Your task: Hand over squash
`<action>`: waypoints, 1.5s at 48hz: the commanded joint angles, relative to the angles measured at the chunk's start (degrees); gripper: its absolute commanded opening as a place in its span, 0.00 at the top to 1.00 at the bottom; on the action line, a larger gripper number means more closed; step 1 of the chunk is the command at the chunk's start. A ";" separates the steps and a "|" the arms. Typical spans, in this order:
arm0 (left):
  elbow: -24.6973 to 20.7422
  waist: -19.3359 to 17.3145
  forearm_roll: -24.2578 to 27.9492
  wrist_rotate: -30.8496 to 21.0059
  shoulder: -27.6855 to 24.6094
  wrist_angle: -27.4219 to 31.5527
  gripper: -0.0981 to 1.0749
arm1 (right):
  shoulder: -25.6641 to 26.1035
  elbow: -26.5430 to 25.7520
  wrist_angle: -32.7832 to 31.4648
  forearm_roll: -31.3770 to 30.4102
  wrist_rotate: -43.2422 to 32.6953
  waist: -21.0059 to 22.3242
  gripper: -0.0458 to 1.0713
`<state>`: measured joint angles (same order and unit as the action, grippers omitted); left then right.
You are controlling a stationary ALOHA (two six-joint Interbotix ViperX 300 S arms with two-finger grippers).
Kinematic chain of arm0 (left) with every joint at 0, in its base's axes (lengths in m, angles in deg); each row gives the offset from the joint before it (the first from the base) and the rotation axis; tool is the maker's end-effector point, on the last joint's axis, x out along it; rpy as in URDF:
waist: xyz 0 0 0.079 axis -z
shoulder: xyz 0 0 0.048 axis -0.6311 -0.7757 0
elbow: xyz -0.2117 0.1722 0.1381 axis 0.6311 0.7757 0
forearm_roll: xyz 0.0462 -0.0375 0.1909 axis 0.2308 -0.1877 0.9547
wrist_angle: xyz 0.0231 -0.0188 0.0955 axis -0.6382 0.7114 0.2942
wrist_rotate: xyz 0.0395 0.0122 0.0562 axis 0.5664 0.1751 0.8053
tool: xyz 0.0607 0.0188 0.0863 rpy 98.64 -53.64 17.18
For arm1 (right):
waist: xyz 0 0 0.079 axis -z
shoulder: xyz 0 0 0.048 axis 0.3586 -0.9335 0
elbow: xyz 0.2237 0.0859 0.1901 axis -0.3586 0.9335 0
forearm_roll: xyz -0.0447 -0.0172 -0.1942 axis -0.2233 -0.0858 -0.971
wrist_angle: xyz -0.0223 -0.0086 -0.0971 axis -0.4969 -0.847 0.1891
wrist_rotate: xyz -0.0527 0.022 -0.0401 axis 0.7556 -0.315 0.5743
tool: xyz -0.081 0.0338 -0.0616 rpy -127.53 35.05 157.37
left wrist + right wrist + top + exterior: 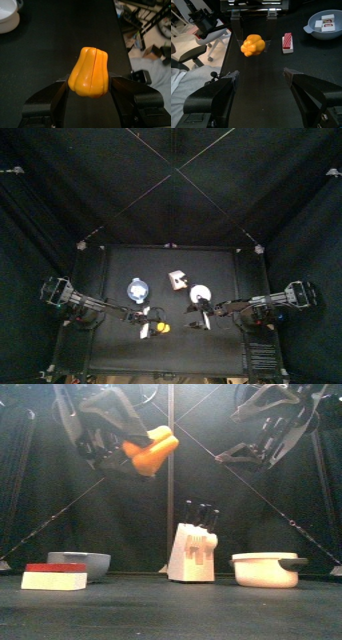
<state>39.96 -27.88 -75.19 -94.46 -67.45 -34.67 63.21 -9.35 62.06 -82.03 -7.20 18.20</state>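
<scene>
The squash (90,71) is yellow-orange and ribbed. My left gripper (90,86) is shut on its sides and holds it high above the table in the front view (150,449). In the top view the squash (162,328) is near the table's front middle. My right gripper (261,80) is open and empty. It faces the squash (252,45) with a gap between them. In the front view the right gripper (247,452) hangs at about the same height, to the right of the squash.
A knife block (194,552) stands at the table's middle. A white round dish (267,569) is to its right and a grey bowl (80,562) to its left. A red-and-white block (54,576) lies at the front left.
</scene>
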 commanded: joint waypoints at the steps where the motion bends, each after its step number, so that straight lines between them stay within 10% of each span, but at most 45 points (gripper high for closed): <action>1: -1.85 -1.49 -3.34 0.26 -0.26 -4.13 0.24 | -0.09 -1.67 0.44 0.35 0.09 0.97 0.06; 72: -6.33 -5.54 -5.01 0.44 -6.42 -10.81 0.24 | -8.17 -7.73 0.44 -2.20 -0.18 2.29 0.12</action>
<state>35.13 -32.98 -80.37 -94.11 -74.22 -44.87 54.33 -15.76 62.23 -84.31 -7.29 20.22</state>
